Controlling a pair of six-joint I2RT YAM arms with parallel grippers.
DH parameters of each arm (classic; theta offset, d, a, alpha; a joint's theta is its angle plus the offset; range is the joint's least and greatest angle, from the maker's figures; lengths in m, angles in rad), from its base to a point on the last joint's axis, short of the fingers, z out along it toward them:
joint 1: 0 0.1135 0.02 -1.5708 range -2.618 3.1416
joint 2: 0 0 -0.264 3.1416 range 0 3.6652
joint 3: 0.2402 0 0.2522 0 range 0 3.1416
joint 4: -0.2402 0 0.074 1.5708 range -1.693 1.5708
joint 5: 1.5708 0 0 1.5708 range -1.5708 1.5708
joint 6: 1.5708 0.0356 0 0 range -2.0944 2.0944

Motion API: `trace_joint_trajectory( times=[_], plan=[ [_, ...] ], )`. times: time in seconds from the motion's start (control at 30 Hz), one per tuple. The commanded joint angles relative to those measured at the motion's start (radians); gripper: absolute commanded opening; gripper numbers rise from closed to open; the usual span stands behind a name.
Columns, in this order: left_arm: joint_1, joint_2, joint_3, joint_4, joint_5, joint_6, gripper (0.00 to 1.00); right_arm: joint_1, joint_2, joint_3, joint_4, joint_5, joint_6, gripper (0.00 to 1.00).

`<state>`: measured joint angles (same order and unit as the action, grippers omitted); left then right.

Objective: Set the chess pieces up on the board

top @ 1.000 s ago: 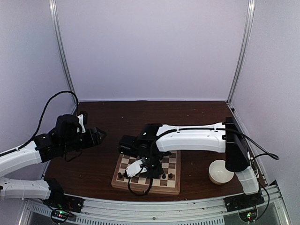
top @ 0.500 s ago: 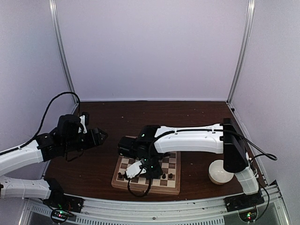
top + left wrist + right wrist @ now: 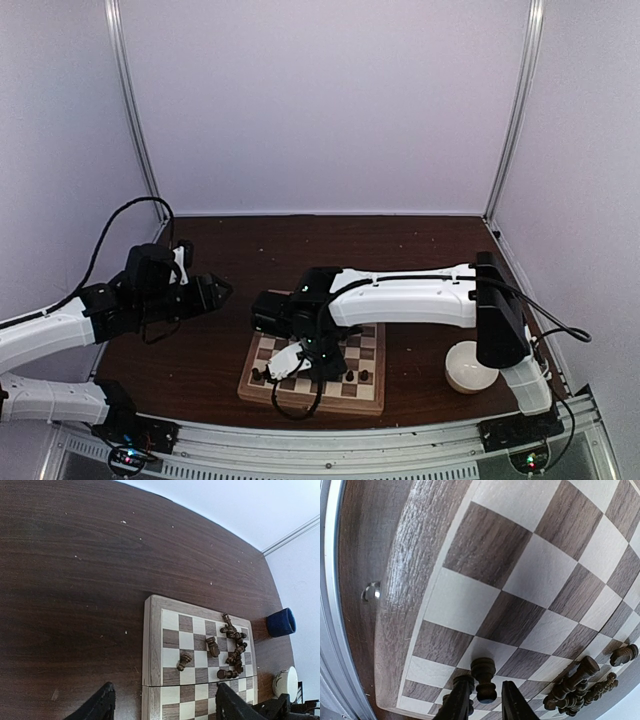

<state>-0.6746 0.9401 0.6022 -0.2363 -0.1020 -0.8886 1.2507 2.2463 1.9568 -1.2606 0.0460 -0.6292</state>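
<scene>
Dark brown pawn (image 3: 484, 672) stands upright on a second-row square of the board (image 3: 395, 610), right claw (image 3: 486, 686) straddling it slightly open, so placement looks done; next: lift clear, fetch from toppled pieces (image 3: 577, 687); left claw (image 3: 167, 707) open, empty, above tabletop (image 3: 75, 580).

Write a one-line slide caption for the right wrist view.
Right gripper straddles a dark chess piece near the board edge; more pieces lie heaped at lower right.
</scene>
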Motion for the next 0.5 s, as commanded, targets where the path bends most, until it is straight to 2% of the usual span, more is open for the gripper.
trace_joint_trajectory(
  times=[0.0, 0.27, 0.47],
  plan=[
    [0.009, 0.005, 0.008, 0.043, 0.016, -0.006, 0.68, 0.006, 0.007, 0.011, 0.007, 0.012, 0.0, 0.27],
    [0.013, 0.006, 0.007, 0.042, 0.023, -0.006, 0.68, 0.006, 0.025, 0.023, -0.002, -0.007, 0.002, 0.14],
    [0.016, 0.006, 0.003, 0.043, 0.028, -0.007, 0.68, 0.006, 0.035, 0.046, -0.005, -0.017, 0.005, 0.13]
  ],
)
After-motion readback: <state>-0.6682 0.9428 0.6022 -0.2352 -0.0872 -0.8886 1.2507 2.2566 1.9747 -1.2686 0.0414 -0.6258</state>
